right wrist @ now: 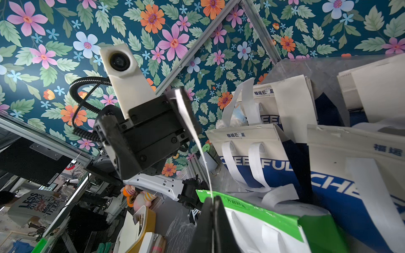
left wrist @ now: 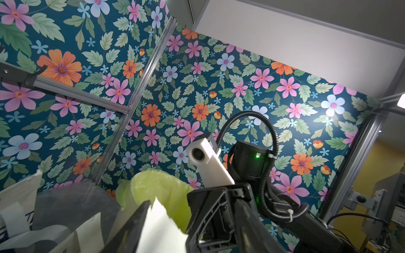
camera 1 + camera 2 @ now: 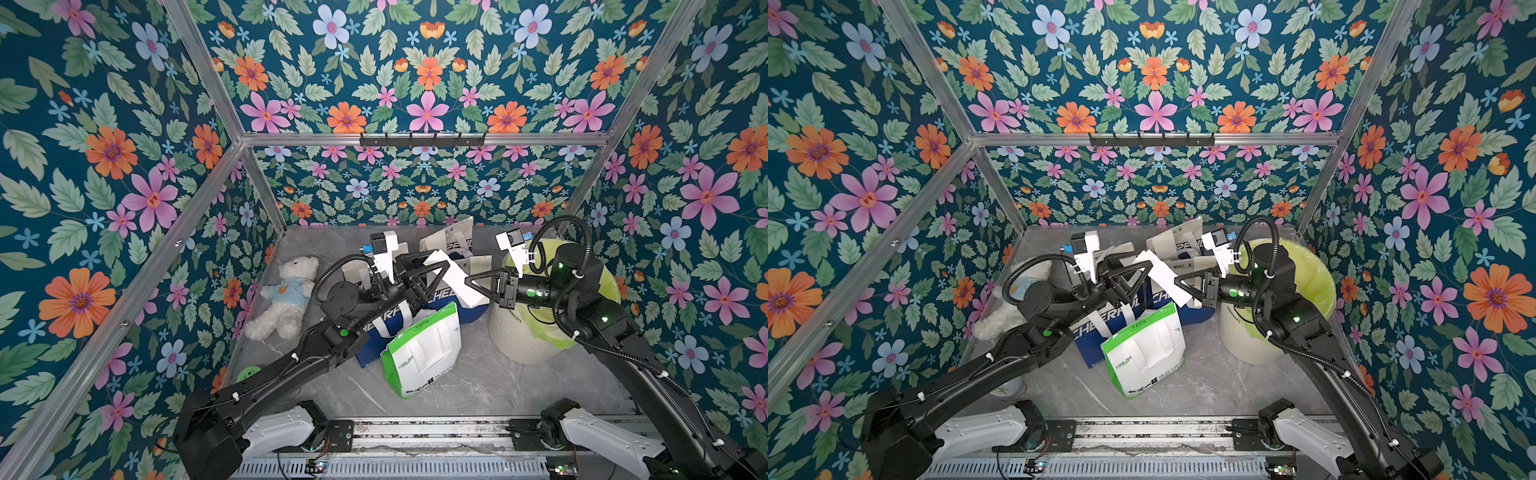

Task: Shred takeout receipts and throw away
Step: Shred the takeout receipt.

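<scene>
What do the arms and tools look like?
The left arm and right arm are matte black with white base housings, green status lights and black corrugated cable conduits. The left tool and right tool are black triangular frames, each with a white camera mount.

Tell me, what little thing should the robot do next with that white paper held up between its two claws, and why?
Probably close the left gripper on its end of the receipt. The right gripper is shut on the other end, the left one's jaws stand open beside the sheet, and the sheet has a torn edge. Tearing it further would need both ends pinched.
</scene>
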Robot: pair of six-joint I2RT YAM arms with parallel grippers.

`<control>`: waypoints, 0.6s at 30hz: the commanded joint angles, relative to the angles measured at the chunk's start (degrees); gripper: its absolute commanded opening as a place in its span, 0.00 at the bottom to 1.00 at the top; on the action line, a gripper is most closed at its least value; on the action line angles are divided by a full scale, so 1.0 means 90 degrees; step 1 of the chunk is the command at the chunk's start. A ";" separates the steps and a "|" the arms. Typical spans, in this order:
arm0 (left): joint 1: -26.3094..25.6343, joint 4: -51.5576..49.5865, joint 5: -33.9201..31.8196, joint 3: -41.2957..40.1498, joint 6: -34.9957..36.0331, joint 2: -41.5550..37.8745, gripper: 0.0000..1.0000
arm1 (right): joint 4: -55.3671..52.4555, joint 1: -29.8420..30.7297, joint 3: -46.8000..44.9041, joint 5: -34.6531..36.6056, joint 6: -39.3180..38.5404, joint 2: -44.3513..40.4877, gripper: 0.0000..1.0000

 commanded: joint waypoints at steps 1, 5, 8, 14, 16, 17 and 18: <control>0.0013 -0.1309 0.0301 0.0212 0.1026 -0.0183 0.99 | -0.0947 0.0015 0.0239 0.0035 -0.0715 -0.0060 0.00; 0.0047 -0.4472 0.1394 0.1479 0.3084 -0.0065 0.99 | -0.2023 0.0006 0.0591 0.0002 -0.1398 -0.0139 0.00; 0.0094 -0.6437 0.2060 0.2518 0.4310 0.0314 0.99 | -0.2611 0.0011 0.0818 0.0053 -0.1714 -0.0096 0.00; 0.0219 -0.7168 0.2628 0.3092 0.5508 0.0308 0.99 | -0.2777 0.0035 0.0789 -0.0230 -0.1788 0.0022 0.00; 0.0219 -0.7348 0.2721 0.3309 0.5768 0.0381 0.98 | -0.2747 0.0075 0.0795 -0.0376 -0.1786 0.0032 0.00; 0.0219 -0.7339 0.2733 0.3371 0.5803 0.0422 0.96 | -0.2703 0.0079 0.0792 -0.0476 -0.1776 0.0023 0.00; 0.0228 -0.7267 0.2851 0.3397 0.5776 0.0490 0.93 | -0.2586 0.0077 0.0759 -0.0624 -0.1730 0.0010 0.00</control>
